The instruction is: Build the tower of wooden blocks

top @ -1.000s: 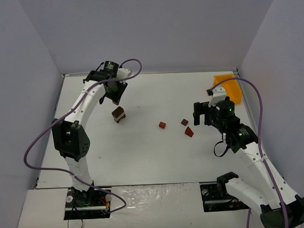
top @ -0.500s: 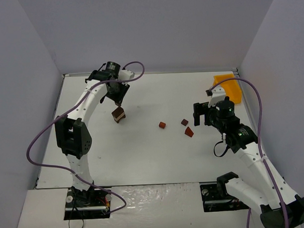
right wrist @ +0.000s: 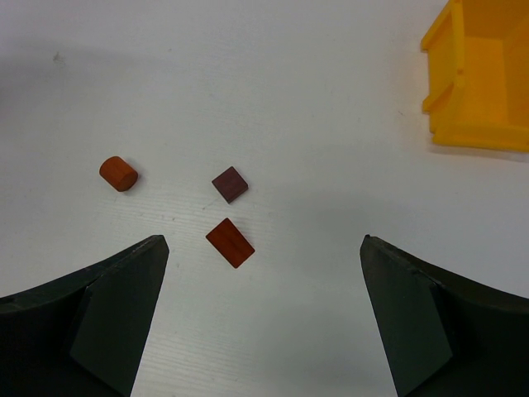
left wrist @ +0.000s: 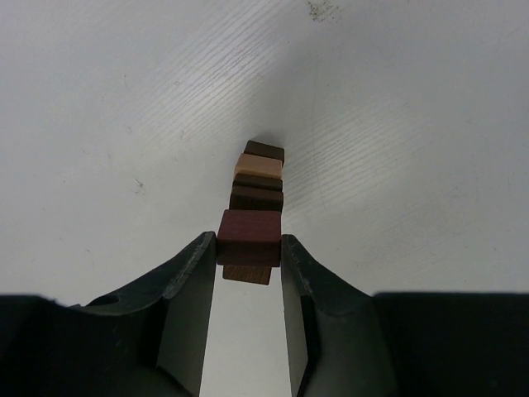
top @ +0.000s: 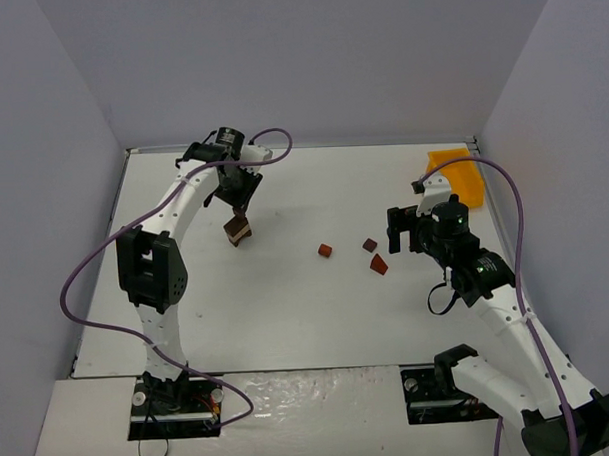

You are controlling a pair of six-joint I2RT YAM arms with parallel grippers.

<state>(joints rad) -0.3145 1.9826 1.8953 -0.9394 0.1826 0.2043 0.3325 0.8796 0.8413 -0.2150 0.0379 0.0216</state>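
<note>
The left gripper [left wrist: 248,243] pinches a reddish block [left wrist: 249,232] by its two sides. A second ago it hung a little higher; it has since come down to the tower [left wrist: 259,178], which stands just below its jaws. The right gripper [right wrist: 264,241] is unmoved, its jaws spread wide, with three loose wood blocks [right wrist: 230,242] lying ahead of it.

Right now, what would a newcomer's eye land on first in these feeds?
First, the left gripper, shut on a reddish block right at the top of the narrow tower on the table's far left. Next, three loose wood blocks lying apart mid-table in front of the wide-open right gripper, with the yellow bin in the far right corner.
</note>
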